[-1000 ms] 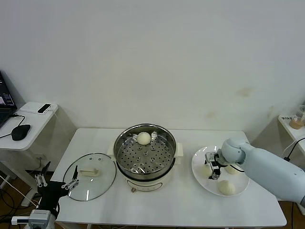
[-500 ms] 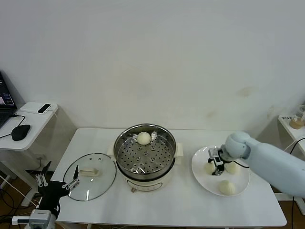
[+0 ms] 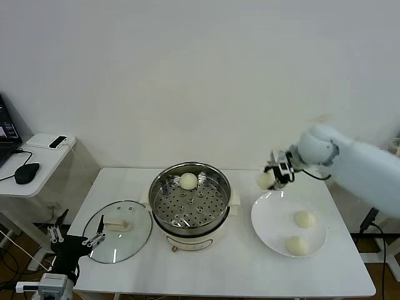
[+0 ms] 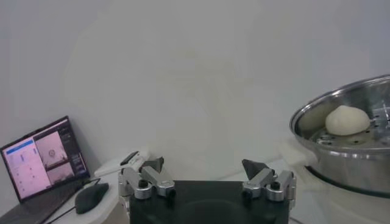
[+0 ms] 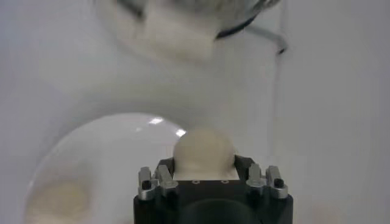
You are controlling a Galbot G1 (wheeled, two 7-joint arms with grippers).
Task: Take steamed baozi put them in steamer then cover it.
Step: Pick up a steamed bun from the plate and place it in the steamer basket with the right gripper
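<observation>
The right arm reaches in from 3 o'clock, raised above the table; its right gripper [image 3: 273, 175] hangs over the gap between steamer [image 3: 190, 203] and plate [image 3: 275, 222], clamped on one bun [image 3: 266, 180]; the left gripper [image 3: 75, 240] sits parked low at 8 o'clock beside the cover [image 3: 117, 231], jaws spread wide. Buns number four: one held, one in the steamer at 12 o'clock [image 3: 188, 180], two on the plate [image 3: 304, 219] [image 3: 298, 245]; one steamer, one cover, one plate. The left wrist view shows a laptop [image 4: 42, 159] and mouse [image 4: 91, 196]; the right wrist view shows the held bun [image 5: 203, 152] between the jaws, above the plate [image 5: 97, 152].
</observation>
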